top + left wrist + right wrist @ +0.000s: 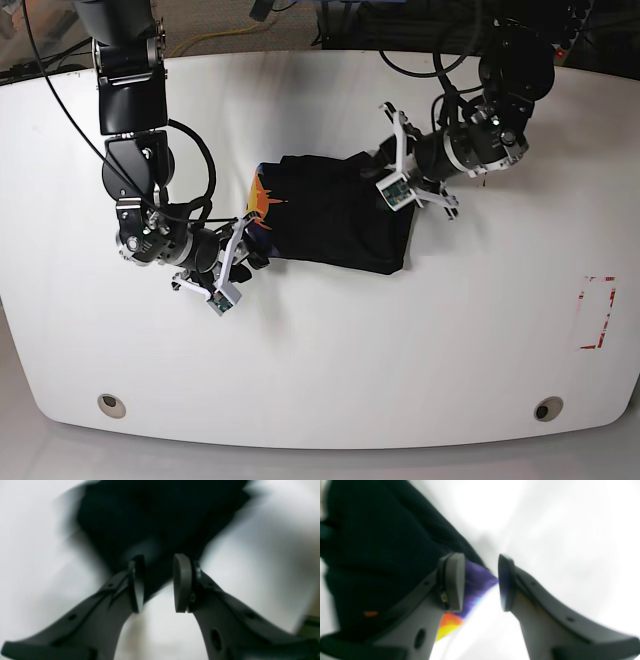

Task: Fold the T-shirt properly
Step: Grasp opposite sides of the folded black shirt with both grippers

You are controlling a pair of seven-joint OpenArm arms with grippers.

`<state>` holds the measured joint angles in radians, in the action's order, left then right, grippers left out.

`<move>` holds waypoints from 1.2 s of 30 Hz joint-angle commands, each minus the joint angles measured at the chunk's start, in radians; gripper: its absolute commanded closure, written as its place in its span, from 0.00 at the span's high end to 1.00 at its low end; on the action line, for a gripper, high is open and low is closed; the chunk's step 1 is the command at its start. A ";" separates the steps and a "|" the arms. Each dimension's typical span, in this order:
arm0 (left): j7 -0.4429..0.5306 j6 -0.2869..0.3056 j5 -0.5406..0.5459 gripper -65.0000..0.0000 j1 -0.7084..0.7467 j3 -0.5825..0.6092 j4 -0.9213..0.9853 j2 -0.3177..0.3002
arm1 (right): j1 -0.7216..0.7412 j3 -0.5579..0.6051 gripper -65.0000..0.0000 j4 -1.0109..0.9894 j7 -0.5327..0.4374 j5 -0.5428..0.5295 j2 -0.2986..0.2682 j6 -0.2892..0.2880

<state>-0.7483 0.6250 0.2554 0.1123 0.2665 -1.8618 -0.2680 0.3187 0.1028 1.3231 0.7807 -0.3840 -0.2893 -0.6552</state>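
Observation:
The black T-shirt (335,215) lies folded into a compact block on the middle of the white table. Its orange and yellow print (263,200) shows at the block's left edge. My left gripper (388,172) hangs over the shirt's upper right corner. In the left wrist view its jaws (158,580) stand apart over blurred black cloth (155,517), pinching nothing. My right gripper (243,252) is at the shirt's lower left corner. In the right wrist view it (481,580) is open, with the purple printed corner (476,576) lying between the pads and the black cloth (382,542) to the left.
The white table (400,350) spreads around the shirt. A red outlined rectangle (597,312) is marked near its right edge. Two round holes (112,404) (544,408) sit near the front edge. Cables run along the back edge behind both arms.

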 commanded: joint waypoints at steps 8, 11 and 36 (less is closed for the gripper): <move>0.014 -0.006 -0.084 0.26 0.005 0.030 0.060 0.083 | 0.067 -0.004 0.31 -0.181 -0.114 0.098 0.000 -0.043; 0.017 -0.006 -0.095 0.26 -0.044 0.029 0.143 0.083 | 0.041 -0.004 0.31 -0.178 -0.114 0.096 -0.001 -0.043; 0.013 -0.007 -0.092 0.26 -0.303 -0.175 0.248 -0.027 | -0.261 0.001 0.31 0.203 0.082 0.096 0.204 -0.043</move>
<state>-0.7555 0.6178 0.1509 -0.1692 0.1062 -1.5612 -0.2710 0.0406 0.1040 1.5093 0.8429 -0.2886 -0.1097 -0.6922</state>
